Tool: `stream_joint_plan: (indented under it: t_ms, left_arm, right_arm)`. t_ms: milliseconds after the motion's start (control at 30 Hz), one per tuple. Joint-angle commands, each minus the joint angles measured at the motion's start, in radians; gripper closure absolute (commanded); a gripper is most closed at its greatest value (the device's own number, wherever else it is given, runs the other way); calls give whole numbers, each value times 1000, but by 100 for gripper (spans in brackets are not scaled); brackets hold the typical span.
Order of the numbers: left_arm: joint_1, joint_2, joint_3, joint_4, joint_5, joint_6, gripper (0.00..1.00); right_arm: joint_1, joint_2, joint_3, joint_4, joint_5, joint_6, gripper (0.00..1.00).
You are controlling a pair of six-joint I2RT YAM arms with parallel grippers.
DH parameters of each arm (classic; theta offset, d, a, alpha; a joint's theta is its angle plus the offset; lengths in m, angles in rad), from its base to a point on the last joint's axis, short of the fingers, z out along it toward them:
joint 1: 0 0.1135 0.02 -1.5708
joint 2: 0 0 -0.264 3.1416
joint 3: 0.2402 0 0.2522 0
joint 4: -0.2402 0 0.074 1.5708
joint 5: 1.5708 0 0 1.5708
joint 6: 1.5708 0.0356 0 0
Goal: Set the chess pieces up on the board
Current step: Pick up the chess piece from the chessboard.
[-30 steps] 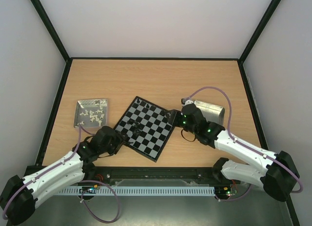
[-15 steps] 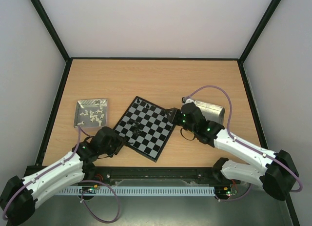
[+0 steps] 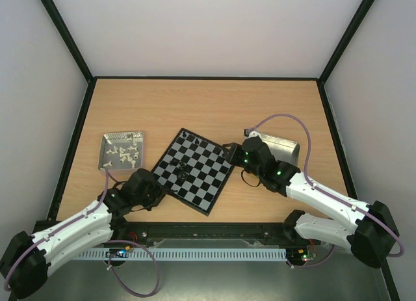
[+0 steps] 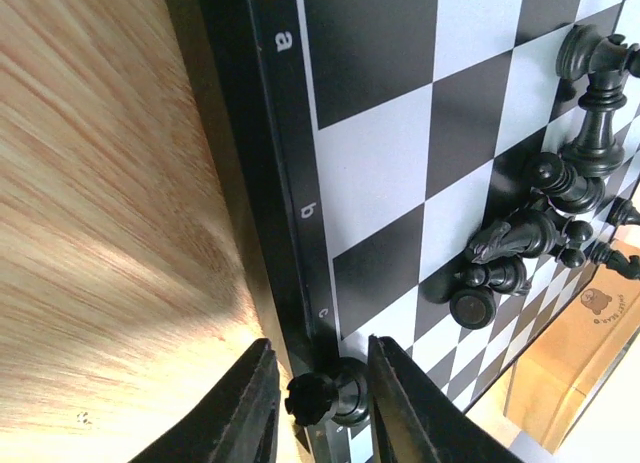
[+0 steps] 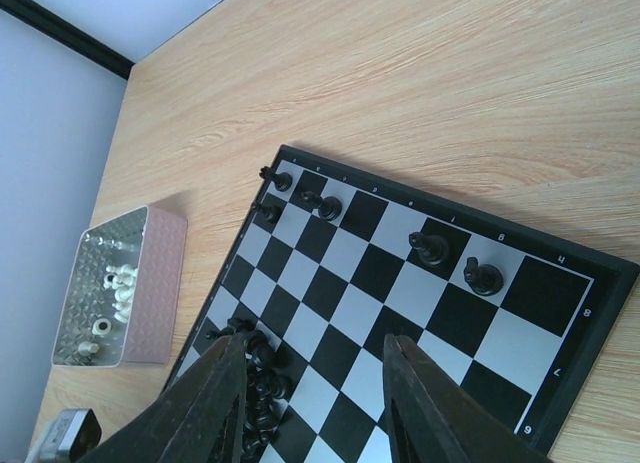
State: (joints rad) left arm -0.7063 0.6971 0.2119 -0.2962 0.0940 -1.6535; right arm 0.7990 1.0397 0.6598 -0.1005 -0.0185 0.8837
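Table [image 3: 195, 106]: plain wood, and everything we care about sits in its near half.
Board [image 3: 209, 179]: it lies skewed between the two arms, one corner pointing away from us, and it hasn't shifted in the last second.
Left tray [image 3: 121, 134]: just beyond the board's left corner, with the white pieces [image 3: 123, 153] lying loose in it.
Right tray [image 3: 286, 145]: behind the right arm, and we can't make out its contents.
Right gripper [image 5: 318, 338]: there's little change. It is still over the board's right corner. The fingers are spread wide with nothing between them, so we judge it's free to fetch again.
Left gripper [image 4: 322, 368]: it has barely budged, low over the board's near-left rim by the letter c. The jaws are drawn in narrow, pinching one piece as far as we can judge.
Black chess pieces [image 4: 510, 248]: most are tumbled in a heap mid-board, and only a few stand along the far edges, so we reckon the set-up is barely begun.
Black chessman [image 4: 325, 398]: it lies crosswise between the left fingers, over the rim and not on a square, so it needs lifting inward.
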Motion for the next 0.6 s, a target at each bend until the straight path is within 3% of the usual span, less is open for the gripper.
stream_joint_plan:
  t_ms: [0, 567]
  left_arm:
    - [5, -1, -26, 13, 16, -46, 74]
    - [8, -69, -49, -12, 2, -131, 98]
  right_arm:
    - [5, -16, 14, -15, 33, 11, 63]
    - [5, -33, 10, -15, 46, 6, 63]
